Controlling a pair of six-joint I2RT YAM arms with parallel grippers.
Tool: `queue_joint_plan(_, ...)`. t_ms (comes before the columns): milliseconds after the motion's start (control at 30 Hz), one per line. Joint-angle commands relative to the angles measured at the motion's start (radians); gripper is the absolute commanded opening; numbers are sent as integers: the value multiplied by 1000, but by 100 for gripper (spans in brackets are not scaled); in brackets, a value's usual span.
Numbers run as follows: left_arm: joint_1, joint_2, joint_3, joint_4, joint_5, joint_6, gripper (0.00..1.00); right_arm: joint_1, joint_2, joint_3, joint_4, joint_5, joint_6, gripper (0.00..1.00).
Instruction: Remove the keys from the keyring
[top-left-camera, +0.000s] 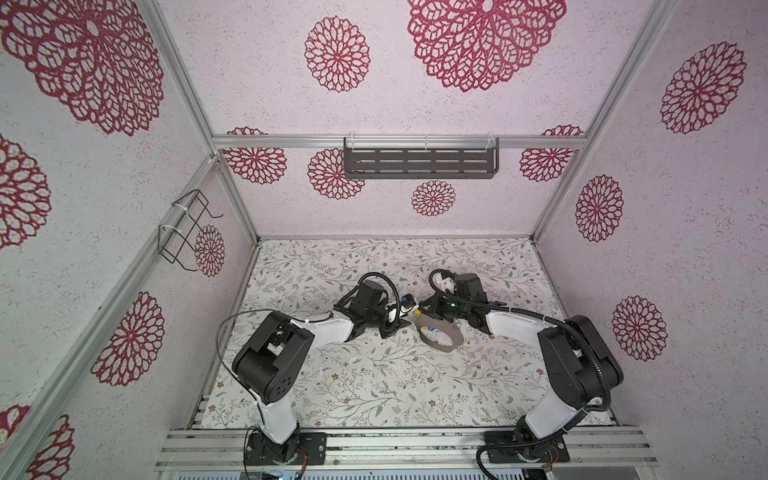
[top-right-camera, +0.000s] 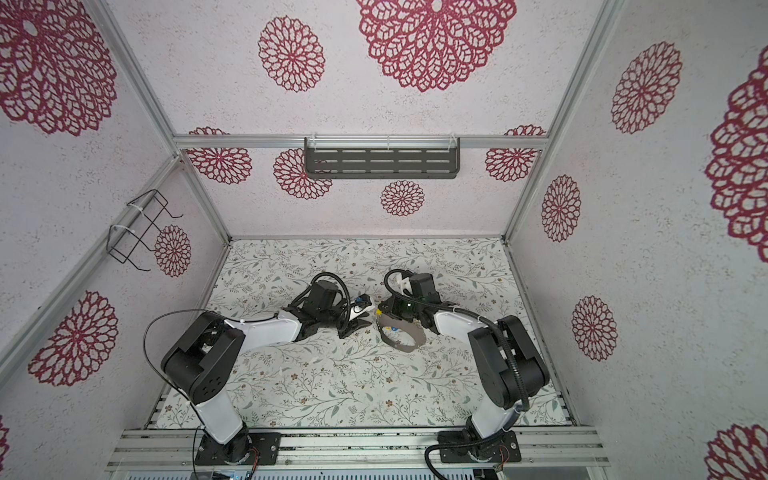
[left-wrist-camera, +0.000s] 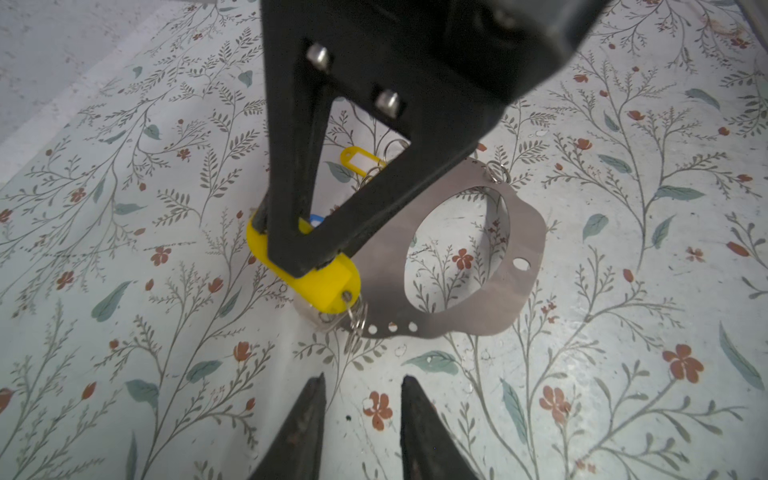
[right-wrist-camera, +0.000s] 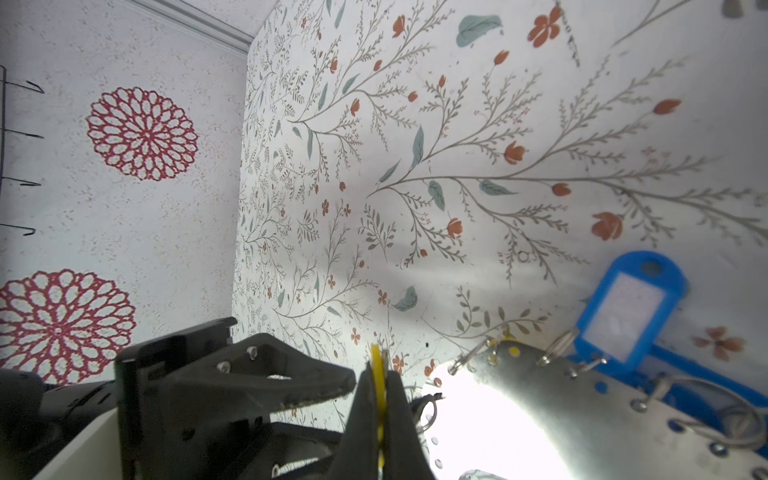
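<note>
The keyring (left-wrist-camera: 524, 237) — a flat, grey, hole-punched metal band — sits near the middle of the table (top-left-camera: 374, 374), open floral surface all round. Our right gripper (left-wrist-camera: 303, 259) pinches a yellow plastic tag (left-wrist-camera: 328, 286) at its left edge; our left gripper (left-wrist-camera: 361, 384) stands spread, empty, just beside.

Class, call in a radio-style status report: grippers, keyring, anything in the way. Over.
Right gripper shut on yellow key tag, tag looped to keyring. Left gripper open, empty. No obstruction seen.
</note>
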Motion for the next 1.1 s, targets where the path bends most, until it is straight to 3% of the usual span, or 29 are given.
queue_joint_plan(0,-10,33,16,0,25,12,34,-7,-58,3,10,-17,-22,0)
queue_joint_plan(467,-8,37,43,9,-45,-7,34,-9,-99,1,0,-36,-22,0)
queue_joint_plan(933,-25,48,81,-6,7,-72,35,-10,-113,-14,6,-39,-21,0)
queue_joint_plan(1067,-29,58,98,-14,11,-74,31,-13,-115,-12,6,-40,-19,0)
